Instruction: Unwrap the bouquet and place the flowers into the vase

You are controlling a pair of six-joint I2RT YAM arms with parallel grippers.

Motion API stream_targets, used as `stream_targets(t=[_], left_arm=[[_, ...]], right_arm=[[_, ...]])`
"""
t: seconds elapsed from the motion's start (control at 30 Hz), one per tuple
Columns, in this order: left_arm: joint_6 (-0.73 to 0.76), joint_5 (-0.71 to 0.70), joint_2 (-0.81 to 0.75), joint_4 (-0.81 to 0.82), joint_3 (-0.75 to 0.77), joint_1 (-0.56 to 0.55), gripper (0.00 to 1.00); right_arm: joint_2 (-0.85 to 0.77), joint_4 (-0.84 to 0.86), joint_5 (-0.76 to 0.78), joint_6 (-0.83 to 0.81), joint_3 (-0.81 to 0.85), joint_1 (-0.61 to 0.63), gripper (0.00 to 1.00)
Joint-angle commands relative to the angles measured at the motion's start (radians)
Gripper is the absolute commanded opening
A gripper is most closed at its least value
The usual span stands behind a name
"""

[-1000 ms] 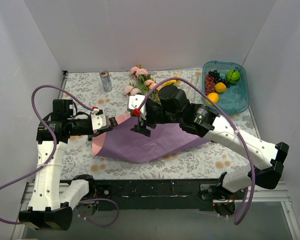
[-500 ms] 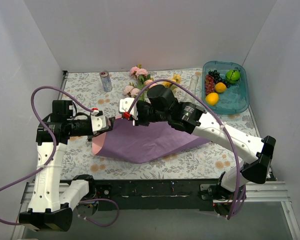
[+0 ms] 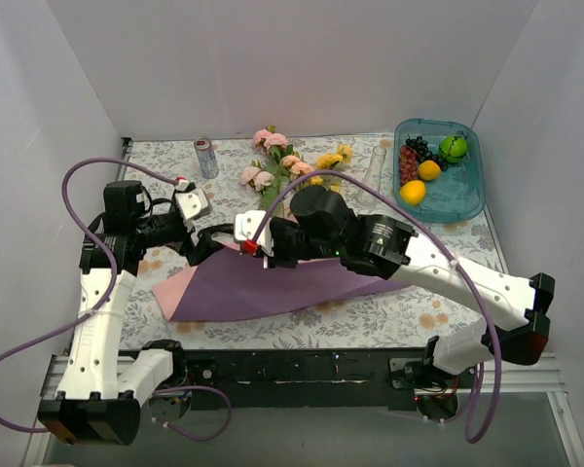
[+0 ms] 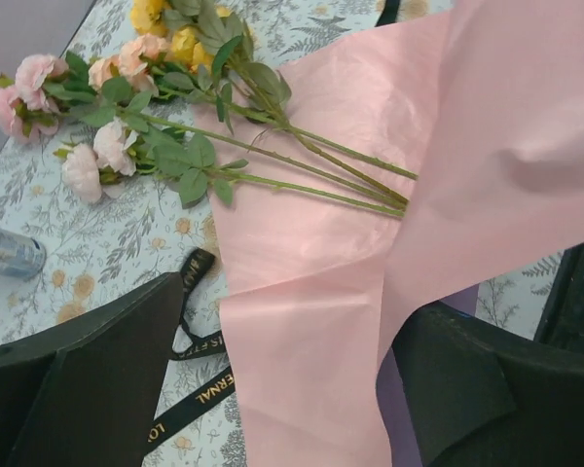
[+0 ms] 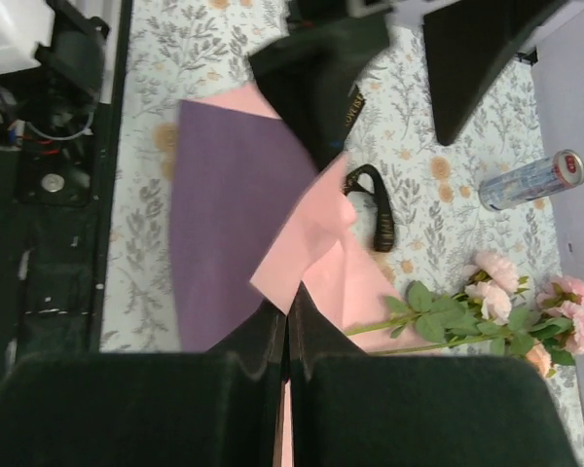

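The bouquet lies unwrapped: pink and yellow flowers (image 3: pixel 284 167) rest on the table with their stems on the purple paper sheet (image 3: pixel 273 284), its pink reverse (image 4: pixel 370 214) turned up. My right gripper (image 3: pixel 241 251) is shut on a pink corner of the paper (image 5: pixel 316 248), its fingertips (image 5: pixel 273 336) pressed together. My left gripper (image 3: pixel 202 243) hangs open, its fingers (image 4: pixel 107 379) wide on either side of the pink fold and not pinching it. The black ribbon (image 4: pixel 190 409) lies loose beside the sheet. The vase (image 3: pixel 375 163) stands upright to the right of the flowers, at the back right.
A silver drink can (image 3: pixel 206 156) stands at the back left. A teal tray (image 3: pixel 467 195) with round fruit and grapes sits at the back right. White walls close in three sides. The two grippers are close together over the sheet's left end.
My left gripper has opened, let go of the paper and drawn back. My right gripper has shut on the sheet's pink corner. The sheet now lies flatter and further left.
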Motion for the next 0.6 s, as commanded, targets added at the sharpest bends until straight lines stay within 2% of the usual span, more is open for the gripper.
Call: stream_targets(t=[0.0,0.2,0.33,0.57], left_arm=[[-0.166,-0.093,0.051,0.151,-0.013,0.0,0.84],[-0.204,-0.107,0.048,0.19,-0.048,-0.001,0.86],[-0.229,-0.107,0.055,0.194,-0.036,0.0,0.98],[-0.264,-0.102,0.059,0.181,0.047,0.0,0.98]], right_arm=[[-0.112,-0.022,0.095,0.109,-0.081,0.075,0.01],[-0.172,-0.08,0.262,0.239,-0.13,0.258,0.01],[-0.198,-0.064,0.262,0.342,-0.26,0.362,0.01],[-0.227,0.039,0.253,0.492,-0.447,0.462,0.01]])
